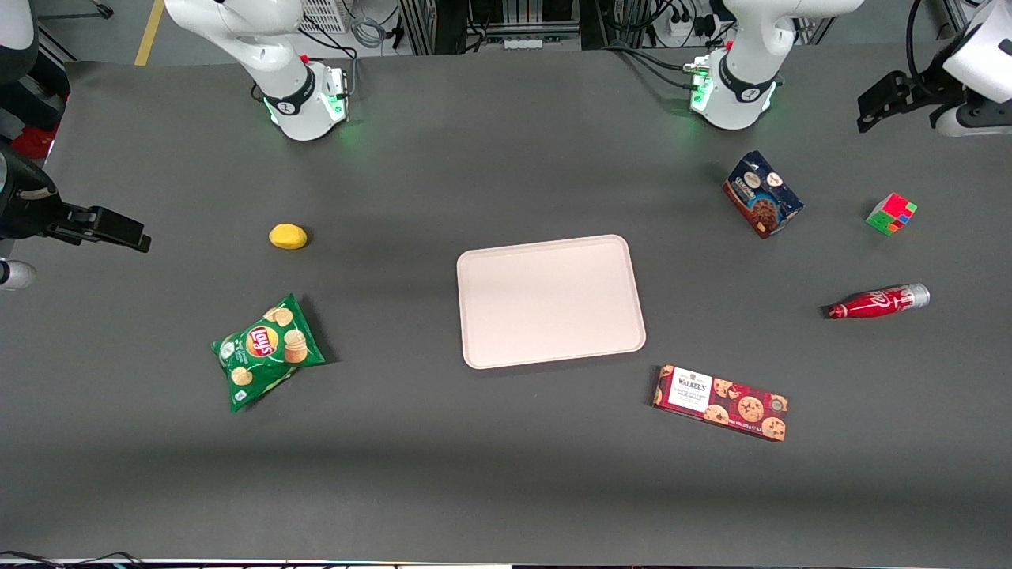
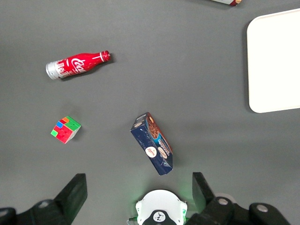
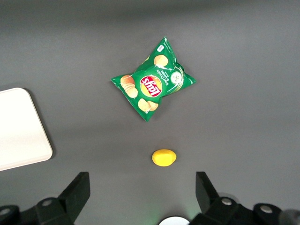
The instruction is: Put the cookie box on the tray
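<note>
Navy cardboard: the cookie box (image 1: 762, 194) lies on the counter (image 1: 506, 474) near the working arm's base, untouched and not yet on the tray.
Cookie box axis: it rests on a broad face with the printed cookie picture up; its long axis runs on a diagonal, one short end toward the arm's base, the other toward the front camera and the working arm's end of the counter.
Why it matters: judged from that skew, the gripper would need to turn its wrist to close across the narrow width.
Gripper: the gripper (image 2: 138, 187) hangs high above the counter with its fingers spread wide and nothing between them; the cookie box shows just ahead of the gap in the left wrist view.
Tray: the tray (image 1: 474, 273) sits bare at mid-counter, well apart from the cookie box and nearer the front camera.
Neighbours: a colour cube (image 1: 891, 213) and a red bottle (image 1: 877, 302) lie toward the working arm's end; a red tartan box (image 1: 719, 401) lies near the tray's corner.
</note>
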